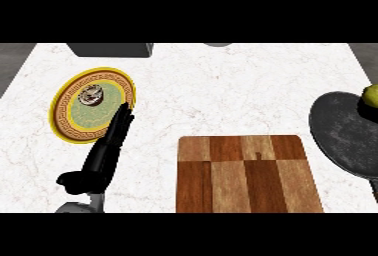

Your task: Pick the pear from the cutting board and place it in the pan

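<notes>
A white marbled counter fills the view, with faint grey veins running across it. Toward its left edge lies a round plate with a yellow rim, a brown patterned band inside that, and a pale green middle. On the plate, toward its far side, sits a small round brownish thing with a pale centre; what it is cannot be told. At the counter's far edge, left of the middle, stands a dark grey block, cut off by the view. Further right along that edge a small grey shape just shows.
</notes>
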